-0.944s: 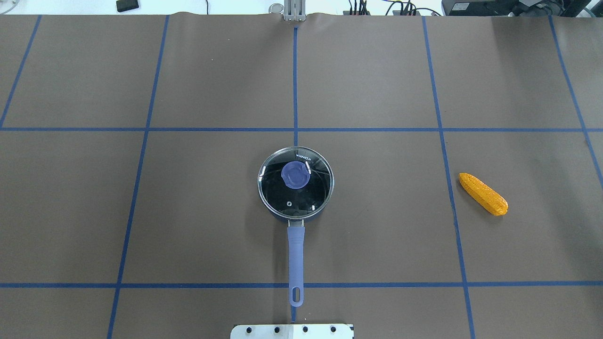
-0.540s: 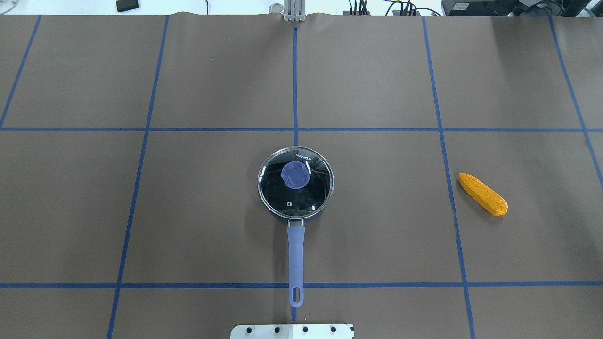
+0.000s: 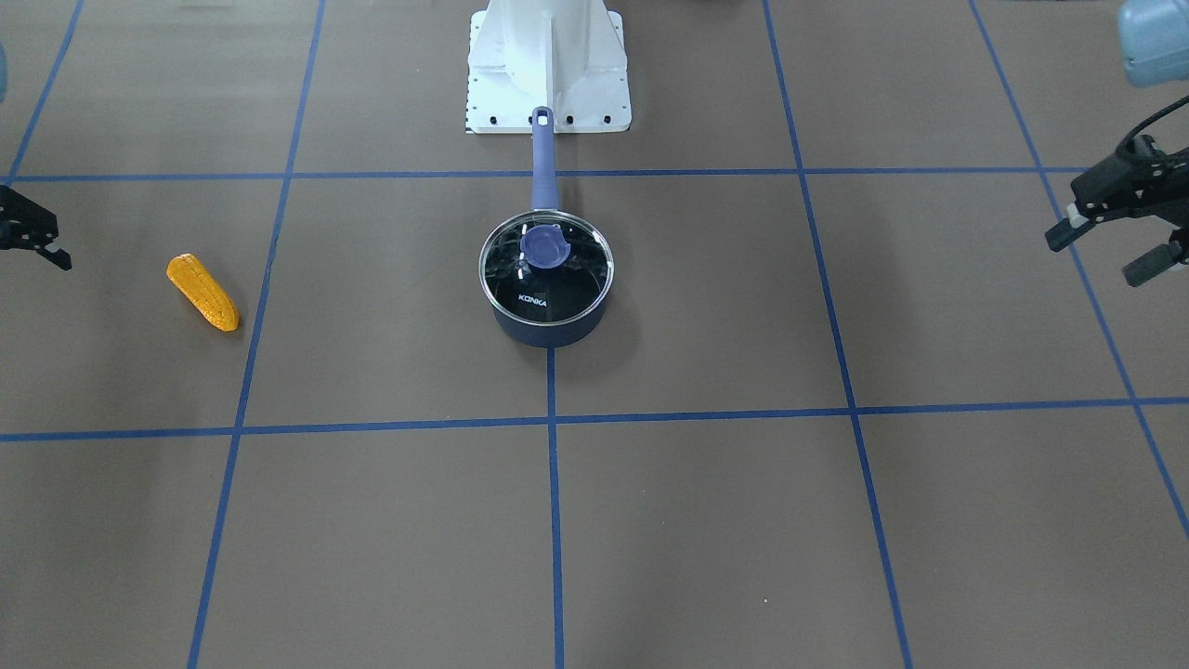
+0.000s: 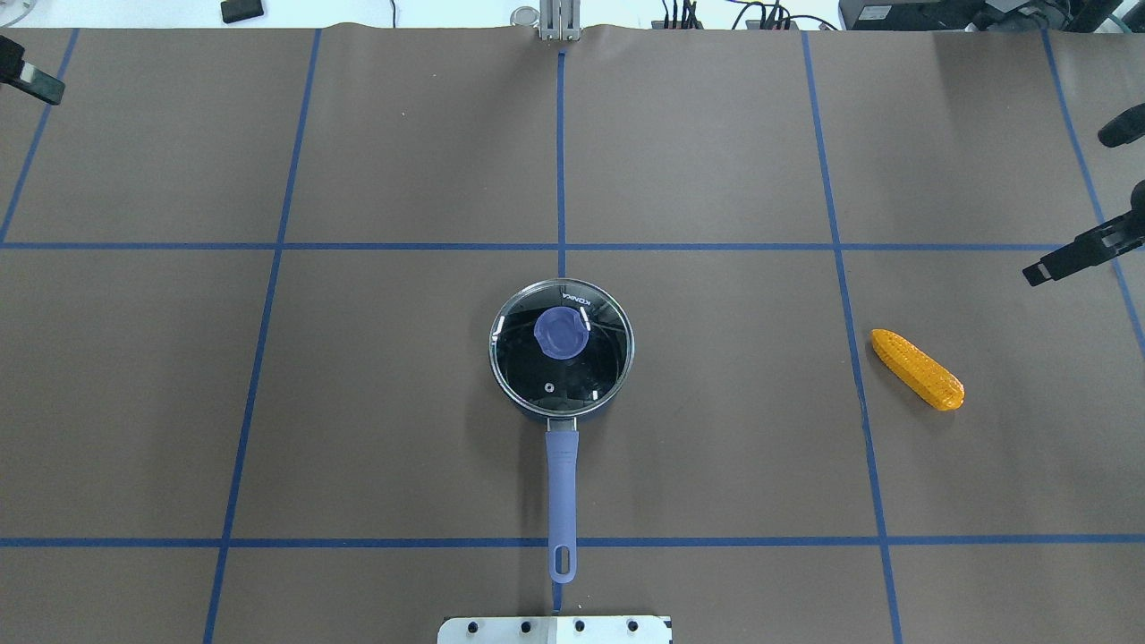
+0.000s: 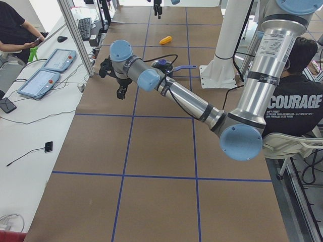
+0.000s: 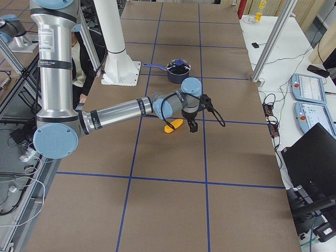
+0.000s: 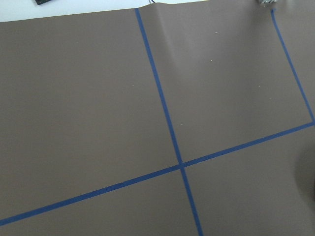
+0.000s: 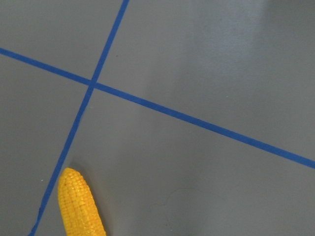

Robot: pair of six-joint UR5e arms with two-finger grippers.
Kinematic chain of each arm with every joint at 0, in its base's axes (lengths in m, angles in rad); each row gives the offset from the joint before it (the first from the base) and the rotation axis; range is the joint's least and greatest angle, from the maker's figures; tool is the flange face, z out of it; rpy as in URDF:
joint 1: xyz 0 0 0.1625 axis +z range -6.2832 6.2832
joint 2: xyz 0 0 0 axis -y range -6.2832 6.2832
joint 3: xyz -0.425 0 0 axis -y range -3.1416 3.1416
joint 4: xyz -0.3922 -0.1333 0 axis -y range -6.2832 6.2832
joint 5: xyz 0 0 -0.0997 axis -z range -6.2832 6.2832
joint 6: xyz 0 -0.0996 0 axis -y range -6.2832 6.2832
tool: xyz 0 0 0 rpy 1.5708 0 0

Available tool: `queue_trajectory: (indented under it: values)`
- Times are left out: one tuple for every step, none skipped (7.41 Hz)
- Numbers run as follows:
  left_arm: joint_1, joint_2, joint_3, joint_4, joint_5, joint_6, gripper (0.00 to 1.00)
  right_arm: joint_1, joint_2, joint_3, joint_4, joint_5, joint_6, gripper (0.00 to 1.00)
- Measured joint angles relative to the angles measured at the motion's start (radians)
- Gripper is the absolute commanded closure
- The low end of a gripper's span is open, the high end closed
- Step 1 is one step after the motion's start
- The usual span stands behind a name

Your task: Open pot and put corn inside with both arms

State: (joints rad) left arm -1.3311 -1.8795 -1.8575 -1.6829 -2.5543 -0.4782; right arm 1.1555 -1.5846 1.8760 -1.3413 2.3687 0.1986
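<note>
The dark navy pot point(image 4: 608, 394) stands at the table's middle with its glass lid point(image 4: 537, 376) and blue knob point(image 4: 561, 333) on; its periwinkle handle point(image 4: 562, 483) points at my base. It also shows in the front view point(image 3: 546, 327). The orange-yellow corn point(image 4: 918, 368) lies flat to the right, also in the front view point(image 3: 202, 292) and the right wrist view point(image 8: 81, 206). My right gripper point(image 4: 1073, 204) is open and empty at the right edge, behind the corn. My left gripper point(image 3: 1105, 251) is open and empty, far to the pot's left; one finger point(image 4: 31, 79) shows in the overhead view.
My white base plate point(image 4: 555, 629) sits at the near edge, just in front of the handle's end. Blue tape lines point(image 4: 561, 152) grid the brown mat. A side bench with pendants point(image 5: 45, 75) lies along the table's far side, and a seated person point(image 5: 15, 30) is by my arm bases.
Both grippers have come into the overhead view, the left at the far left edge and the right at the right edge. The pot and the corn have not moved.
</note>
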Motion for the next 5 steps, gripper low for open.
queue_trajectory:
  values:
    - [0.069,-0.038,-0.025,-0.001,0.053,-0.099,0.02,-0.068,0.018,0.001,0.006,-0.022,0.007,0.0]
    - [0.141,-0.063,-0.058,0.0,0.118,-0.197,0.02,-0.13,0.034,0.0,0.008,-0.06,0.02,0.0]
    - [0.2,-0.093,-0.081,0.0,0.164,-0.295,0.02,-0.173,0.042,-0.004,0.01,-0.099,0.029,0.0]
    - [0.271,-0.131,-0.099,0.002,0.218,-0.391,0.02,-0.206,0.046,-0.014,0.011,-0.129,0.033,0.0]
    - [0.355,-0.165,-0.112,0.005,0.283,-0.471,0.02,-0.232,0.051,-0.028,0.011,-0.151,0.034,0.0]
